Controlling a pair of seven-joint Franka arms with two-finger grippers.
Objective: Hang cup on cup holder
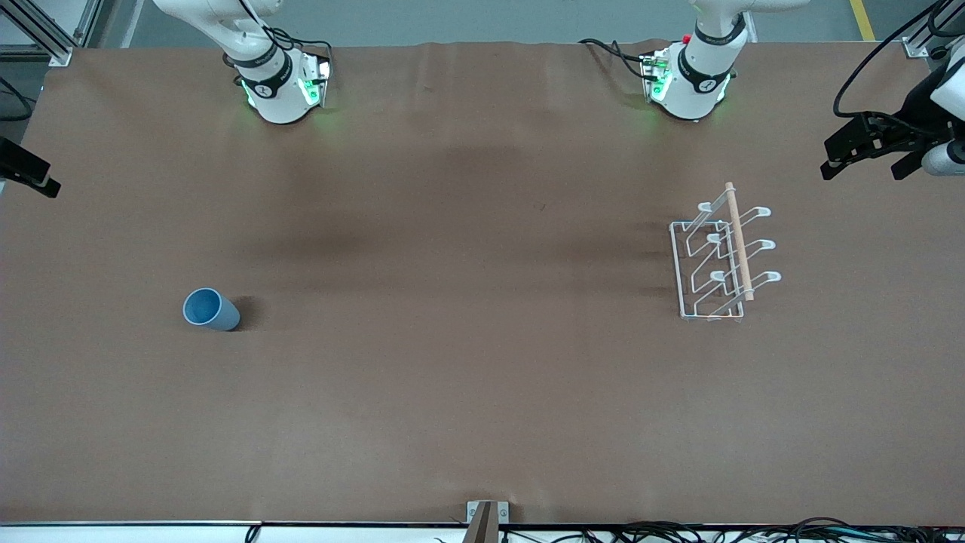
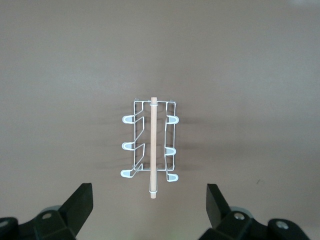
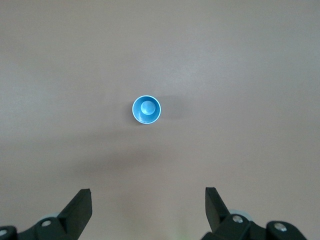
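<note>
Toward the right arm's end of the brown counter (image 1: 467,392), well apart from the white wire cup holder (image 1: 720,260), stands the small light-blue plastic cup (image 1: 210,309), upright, likely light, rigid and smooth: grip across its walls. Left claw (image 2: 149,207) and right claw (image 3: 148,207) hover high, wide, empty.

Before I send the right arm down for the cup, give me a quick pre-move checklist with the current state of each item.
1. Cup upright, mouth up, standing alone toward the right arm's end of the table: ok.
2. Right gripper open and empty, high over the cup: ok.
3. Cup lined up between the right gripper's fingers: roughly ok in the right wrist view, though the cup sits well ahead of them.
4. Cup holder upright on its base, prongs free: ok.
5. Left gripper open and empty, waiting above the cup holder: ok.
6. Whether a prong fits the cup's mouth: cannot tell.
</note>
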